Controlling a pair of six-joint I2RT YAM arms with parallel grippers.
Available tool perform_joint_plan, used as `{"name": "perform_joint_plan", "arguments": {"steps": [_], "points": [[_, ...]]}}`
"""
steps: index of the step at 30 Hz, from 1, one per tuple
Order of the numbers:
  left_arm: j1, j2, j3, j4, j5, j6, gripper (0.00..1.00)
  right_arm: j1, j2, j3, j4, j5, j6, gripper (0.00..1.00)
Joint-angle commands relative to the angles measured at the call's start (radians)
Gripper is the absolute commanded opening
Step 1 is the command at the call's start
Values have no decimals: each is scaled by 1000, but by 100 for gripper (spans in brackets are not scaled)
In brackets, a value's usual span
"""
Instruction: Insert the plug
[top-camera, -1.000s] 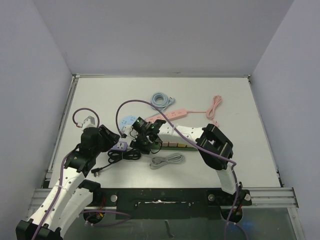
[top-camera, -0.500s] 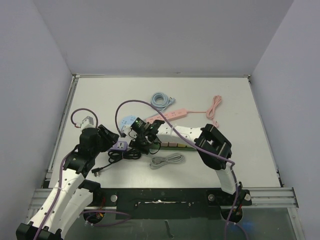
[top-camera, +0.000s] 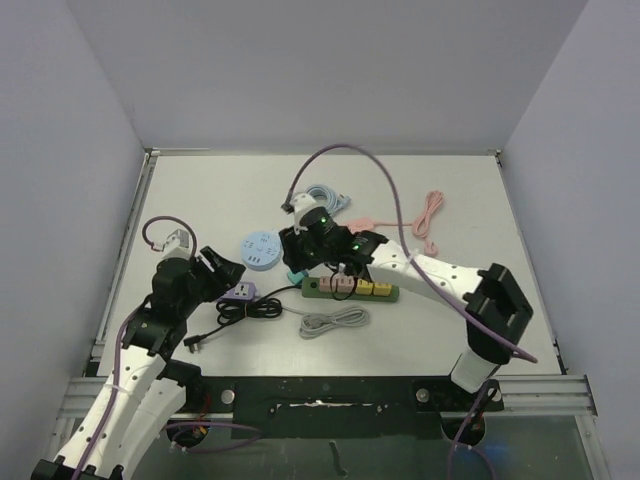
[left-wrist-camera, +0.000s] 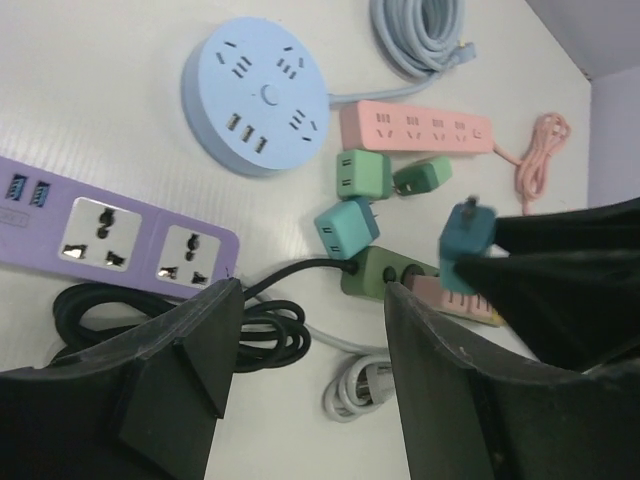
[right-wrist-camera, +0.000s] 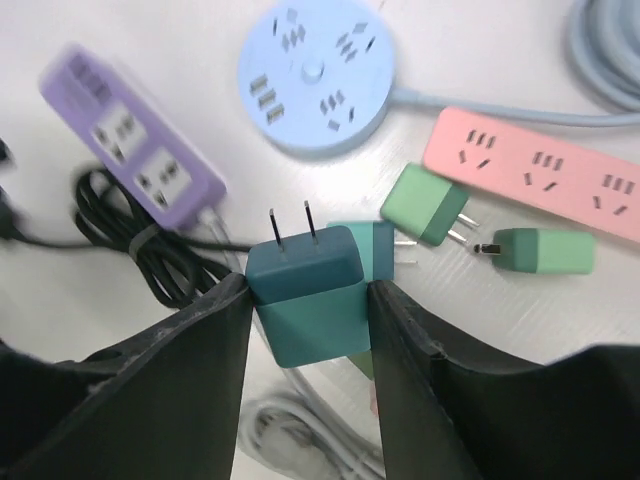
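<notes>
1. Teal plug is clamped between the two fingers of your right gripper. It is lifted off the table just right of the round blue hub, with its two prongs pointing out past the fingertips.
2. A second ago that gripper hung on the near side of the hub. It now stands beside the hub's right edge, with the arm stretched out long.
3. The hub was half hidden before and now shows whole. The green strip, near-right of the hub, now shows its coloured sockets.
4. Your left gripper has its jaws apart and nothing between them. It has barely shifted, near-left of the hub by the purple strip.
5. A lighter teal cube lies on the table, near-right of the hub.
</notes>
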Motion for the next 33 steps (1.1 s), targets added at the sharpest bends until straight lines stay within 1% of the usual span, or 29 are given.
{"name": "perform_joint_plan", "arguments": {"steps": [1,4,7,8,12,14,15,18,21,25,27,29,33], "points": [[2,-10,23,196,178,57,57,-24,-161,-74,221,101,396,33],[1,3,6,310,276,63,57,-32,-230,-141,265,156,646,36],[-6,6,-17,415,303,63,57,-39,-295,-234,355,187,859,39],[-8,5,-25,451,301,59,57,-38,-311,-258,384,193,941,39],[-34,2,-57,590,263,44,57,-33,-336,-299,450,208,1141,39],[-63,6,-75,654,221,49,57,-23,-340,-309,480,224,1229,39],[-96,10,-82,675,195,55,57,-18,-340,-315,496,230,1268,39],[-201,27,-96,717,88,109,57,-7,-338,-315,508,263,1362,40],[-322,57,-88,731,-67,190,57,5,-337,-320,517,291,1441,41],[-440,111,-90,820,-207,282,57,7,-327,-329,554,276,1490,41],[-467,143,-93,878,-257,308,57,5,-334,-351,586,271,1502,40],[-472,165,-97,927,-290,330,57,7,-342,-356,578,272,1513,40],[-473,186,-117,1031,-340,381,51,8,-360,-363,570,275,1535,40]]}}
